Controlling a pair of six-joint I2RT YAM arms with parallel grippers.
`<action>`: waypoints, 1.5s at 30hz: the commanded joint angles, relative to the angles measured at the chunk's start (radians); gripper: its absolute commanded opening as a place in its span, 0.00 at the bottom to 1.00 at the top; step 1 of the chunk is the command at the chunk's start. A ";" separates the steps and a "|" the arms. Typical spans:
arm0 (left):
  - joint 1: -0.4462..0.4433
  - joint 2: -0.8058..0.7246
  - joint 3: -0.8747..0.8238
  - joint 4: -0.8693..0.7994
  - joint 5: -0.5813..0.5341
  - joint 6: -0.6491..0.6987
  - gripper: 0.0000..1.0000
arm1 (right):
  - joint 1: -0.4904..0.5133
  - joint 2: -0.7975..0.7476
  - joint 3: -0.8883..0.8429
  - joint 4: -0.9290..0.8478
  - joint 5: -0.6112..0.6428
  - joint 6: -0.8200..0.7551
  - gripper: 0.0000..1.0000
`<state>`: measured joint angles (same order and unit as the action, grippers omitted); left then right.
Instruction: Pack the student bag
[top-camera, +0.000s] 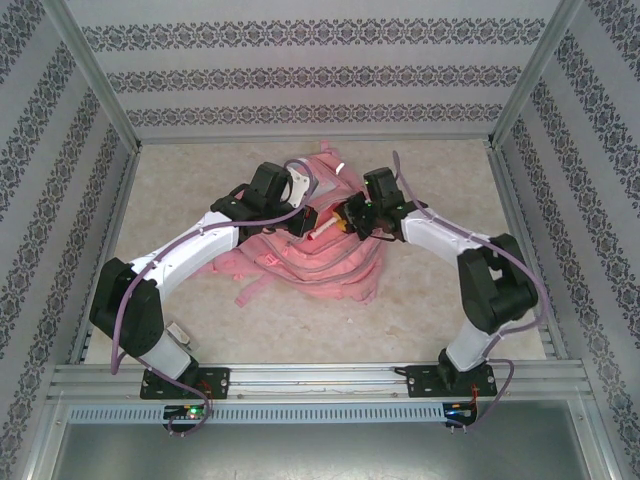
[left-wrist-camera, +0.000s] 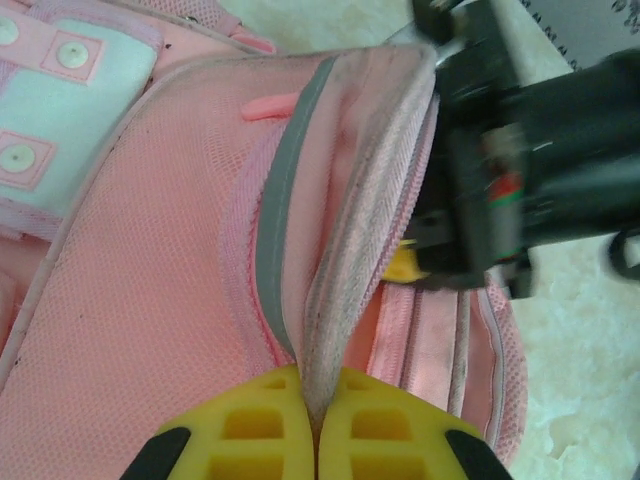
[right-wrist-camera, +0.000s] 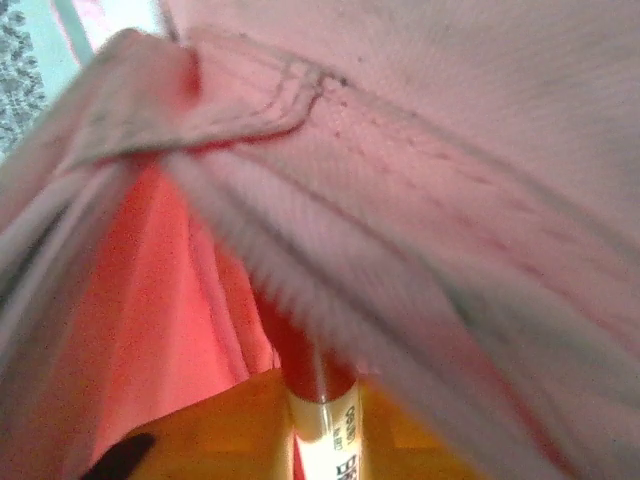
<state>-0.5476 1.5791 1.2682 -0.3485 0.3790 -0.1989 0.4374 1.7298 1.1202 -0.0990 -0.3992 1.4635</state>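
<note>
Student bag (top-camera: 322, 268) lies slumped flat on the table (top-camera: 200, 320), midway between the two arms, and everything else is best placed from it. At the bag's upper part the left gripper (left-wrist-camera: 318, 415) is clenched on the lip of an unzipped pocket. The zip edge is pinched between its yellow pads and lifted so the mouth gapes. The right gripper (top-camera: 352, 214) sits at that same mouth, just across the lip from the left one. Between its fingers lies a marker (right-wrist-camera: 322, 425), red cap first, its long axis pointing straight into the bag's pink interior under the raised flap. Whether those fingers are gripping the marker or slack around it, I cannot tell. I'd judge the right arm is the one to finish: the pocket lies dead ahead of its fingers, so the marker need only travel along its own length.
</note>
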 joint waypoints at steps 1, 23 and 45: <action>0.006 -0.032 0.036 0.183 0.030 -0.024 0.00 | 0.027 0.032 0.053 0.075 0.048 0.040 0.42; 0.005 0.171 -0.075 0.376 0.093 0.004 0.00 | -0.507 -0.435 -0.141 -0.698 0.063 -0.837 0.61; 0.152 0.156 -0.044 0.203 -0.222 0.090 0.00 | -0.089 0.209 0.429 -0.369 -0.471 -1.036 0.54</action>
<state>-0.4286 1.6981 1.2167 -0.0807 0.2352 -0.1383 0.3286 1.9373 1.5108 -0.4999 -0.8062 0.4561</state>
